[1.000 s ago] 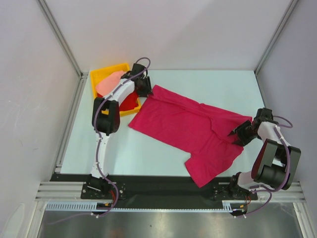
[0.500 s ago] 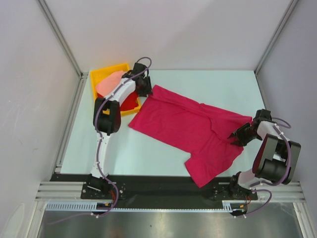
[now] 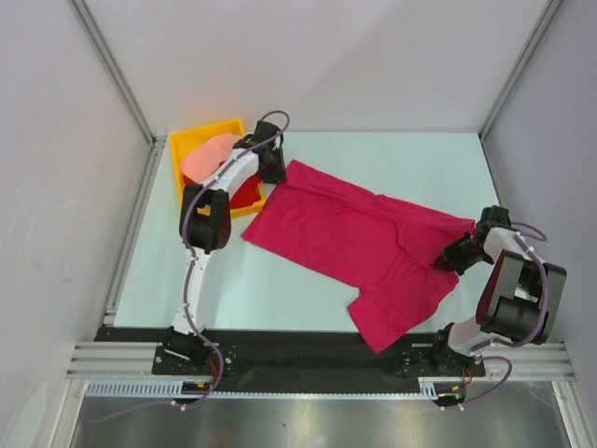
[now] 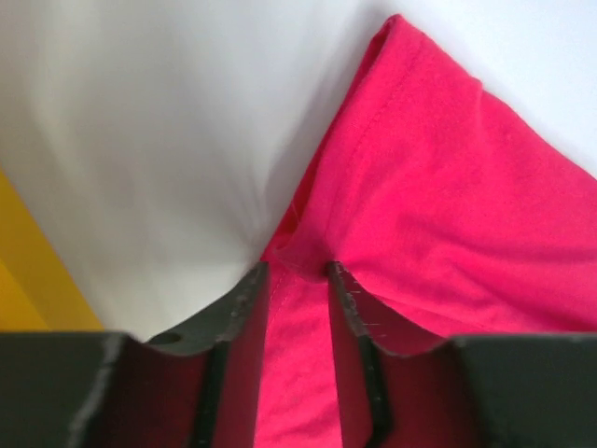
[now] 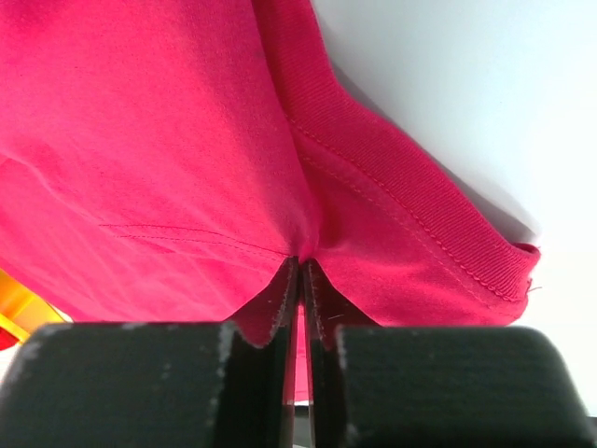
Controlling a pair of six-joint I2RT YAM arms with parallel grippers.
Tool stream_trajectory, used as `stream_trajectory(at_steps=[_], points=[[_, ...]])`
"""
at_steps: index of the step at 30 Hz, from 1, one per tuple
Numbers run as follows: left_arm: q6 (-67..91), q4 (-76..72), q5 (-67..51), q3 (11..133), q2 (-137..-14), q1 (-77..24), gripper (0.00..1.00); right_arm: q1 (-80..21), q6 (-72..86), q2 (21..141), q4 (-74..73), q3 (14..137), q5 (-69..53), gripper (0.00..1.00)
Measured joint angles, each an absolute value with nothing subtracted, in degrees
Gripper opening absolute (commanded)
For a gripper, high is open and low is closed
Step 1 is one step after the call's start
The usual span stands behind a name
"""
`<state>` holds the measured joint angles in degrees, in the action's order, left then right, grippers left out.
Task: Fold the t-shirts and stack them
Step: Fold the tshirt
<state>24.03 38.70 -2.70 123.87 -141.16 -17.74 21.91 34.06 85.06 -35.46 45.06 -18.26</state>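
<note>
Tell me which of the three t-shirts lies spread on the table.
The magenta-crimson t-shirt. The bright red t-shirt and the pale salmon-pink t-shirt sit bunched in the yellow bin.

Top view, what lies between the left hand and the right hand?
The crimson shirt, spread on the table, fills the stretch from left hand to right hand; the top view shows it.

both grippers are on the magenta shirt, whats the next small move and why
Probably raise both grippers slightly and draw them apart to tauten the cloth. The left gripper is closing on the magenta shirt at its far corner, the right gripper pinches its opposite edge, and the shirt lies wrinkled and partly folded on the table.
</note>
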Motion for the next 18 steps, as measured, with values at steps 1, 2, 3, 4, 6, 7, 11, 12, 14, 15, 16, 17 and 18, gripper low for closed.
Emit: stream_trajectory(at_steps=[1,2,3,4,6,7,11,12,14,15,16,17,18], points=[[23.9,38.7,-2.7,124.1,-141.5,-17.7,0.31,21.9,34.1,85.1,-35.7,45.1,-18.2,0.01],[23.9,38.7,-2.6,124.1,-141.8,-17.7,0.27,21.9,34.1,85.0,-35.9,45.1,-18.2,0.0],[23.9,38.7,-2.5,124.1,-142.0,-17.7,0.25,21.9,34.1,85.0,-36.2,45.1,-18.1,0.0],[23.9,38.7,-2.5,124.1,-142.1,-17.7,0.21,21.9,34.1,84.9,-36.5,45.1,-18.0,0.0],[23.8,38.7,-2.4,124.1,-142.1,-17.7,0.05,21.9,34.1,84.6,-37.2,45.2,-17.9,0.0],[23.7,38.7,-2.3,124.3,-142.2,-17.7,0.0,21.9,34.1,84.5,-37.5,45.4,-17.9,0.0],[23.2,38.8,-1.3,125.6,-142.2,-17.8,0.0,21.9,34.1,83.8,-39.6,47.2,-17.9,0.0],[23.2,38.8,-1.0,126.1,-142.2,-17.8,0.0,21.9,34.0,83.6,-40.2,47.9,-17.9,0.0],[23.1,38.7,-0.2,126.4,-142.2,-17.8,0.0,21.9,34.0,83.0,-41.3,49.3,-17.9,0.0],[23.0,38.7,-0.1,126.4,-142.2,-17.8,0.0,21.9,33.9,82.7,-41.8,49.7,-17.9,0.0],[22.9,38.8,0.0,126.4,-142.2,-17.8,0.0,21.9,33.8,82.2,-42.5,50.2,-17.8,0.0],[22.9,38.9,0.0,126.4,-142.2,-17.8,0.0,21.9,33.6,81.8,-43.2,50.5,-17.7,0.0],[22.9,39.0,0.0,126.4,-142.2,-17.8,0.0,22.0,33.4,81.4,-43.7,50.7,-17.5,0.0]])
